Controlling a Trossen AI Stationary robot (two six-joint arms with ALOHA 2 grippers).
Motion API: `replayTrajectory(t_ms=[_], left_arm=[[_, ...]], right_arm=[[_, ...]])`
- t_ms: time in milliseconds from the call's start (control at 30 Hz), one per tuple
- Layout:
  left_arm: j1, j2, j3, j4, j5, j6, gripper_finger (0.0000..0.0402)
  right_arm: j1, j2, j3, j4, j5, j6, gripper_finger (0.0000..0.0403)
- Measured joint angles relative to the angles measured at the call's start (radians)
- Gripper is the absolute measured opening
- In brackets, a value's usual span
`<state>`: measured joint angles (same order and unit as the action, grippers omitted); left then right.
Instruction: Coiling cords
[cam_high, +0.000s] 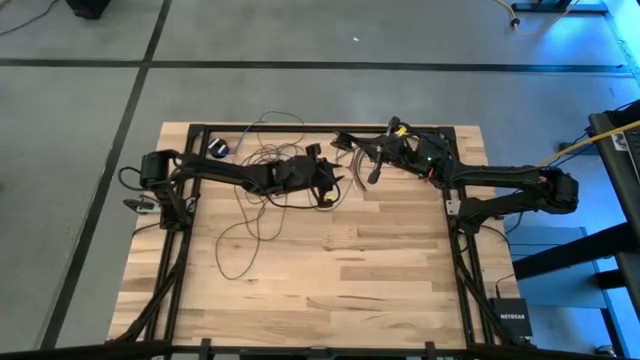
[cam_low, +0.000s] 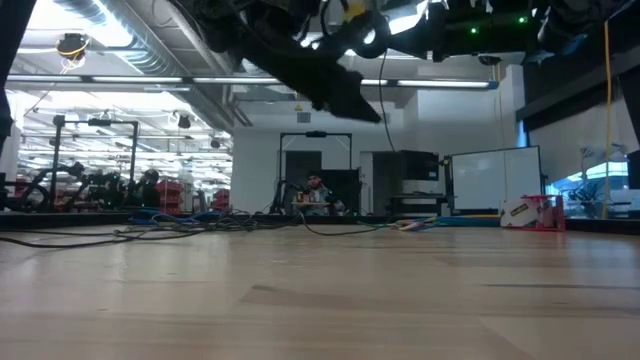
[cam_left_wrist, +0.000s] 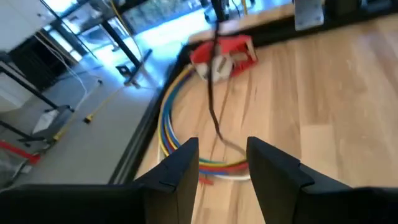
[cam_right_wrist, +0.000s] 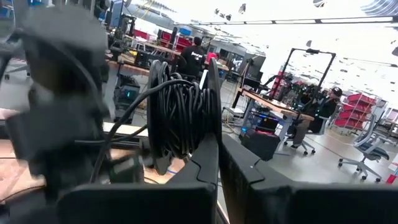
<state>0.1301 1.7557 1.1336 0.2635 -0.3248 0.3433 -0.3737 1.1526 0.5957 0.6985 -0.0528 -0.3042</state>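
The cord (cam_high: 262, 190) sprawls in loose loops over the table's (cam_high: 330, 270) far left, its puck (cam_high: 220, 148) by the far edge. The left gripper (cam_high: 331, 186) hovers mid-table, fingers apart, nothing between them — a strand runs ahead of it. The right gripper (cam_high: 343, 139) — fingers together — is clamped on a cord coil (cam_right_wrist: 180, 115).

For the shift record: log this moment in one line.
left gripper: open, above multicoloured wires | right gripper: shut, raised | cord: loose loops on table
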Motion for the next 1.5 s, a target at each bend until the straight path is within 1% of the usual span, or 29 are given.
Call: replayTrajectory(t_ms=[133, 233, 333, 400, 533, 733, 833, 967, 1167, 1267, 1433, 1500], left_arm=[[-0.028, -0.1, 0.0, -0.033, -0.004, -0.026, 0.0129], [-0.031, -0.186, -0.029, -0.027, 0.013, -0.027, 0.0129], [0.001, -0.246, -0.064, 0.053, 0.018, -0.044, 0.0129], [0.018, -0.272, -0.074, 0.078, 0.013, -0.054, 0.0129], [0.034, -0.283, -0.074, 0.099, 0.018, -0.06, 0.0129], [0.03, -0.283, -0.075, 0.187, 0.017, -0.075, 0.0129], [0.016, -0.282, -0.075, 0.185, 0.018, -0.078, 0.0129], [0.017, -0.282, -0.075, 0.189, 0.023, -0.017, 0.0129], [0.019, -0.282, -0.075, 0.182, 0.02, -0.055, 0.0129], [0.014, -0.282, -0.075, 0.158, 0.021, -0.05, 0.0129], [0.012, -0.282, -0.075, 0.141, 0.02, -0.05, 0.0129], [0.015, -0.282, -0.075, 0.141, 0.04, -0.049, 0.0128]], right_arm=[[0.0, 0.0, 0.0, 0.0, 0.0, -0.011, 0.0009], [0.0, 0.0, 0.0, -0.001, 0.0, -0.015, 0.0009], [0.0, 0.0, 0.0, -0.001, 0.0, -0.015, 0.0009], [0.0, 0.0, -0.001, 0.001, 0.002, -0.015, 0.0009], [0.0, 0.0, -0.001, 0.003, 0.0, -0.015, 0.0009], [0.001, 0.0, -0.001, 0.002, 0.0, -0.014, 0.0009], [0.001, 0.0, -0.001, 0.003, -0.024, -0.005, 0.0009], [0.001, 0.0, -0.001, 0.013, -0.107, 0.012, 0.0009], [0.0, 0.002, -0.001, 0.035, -0.121, 0.036, 0.0009], [0.0, 0.002, -0.001, 0.044, -0.149, 0.036, 0.0009], [0.0, 0.011, -0.001, 0.053, -0.16, 0.036, 0.0009], [0.0, 0.031, 0.0, 0.076, -0.169, 0.037, 0.0009]])
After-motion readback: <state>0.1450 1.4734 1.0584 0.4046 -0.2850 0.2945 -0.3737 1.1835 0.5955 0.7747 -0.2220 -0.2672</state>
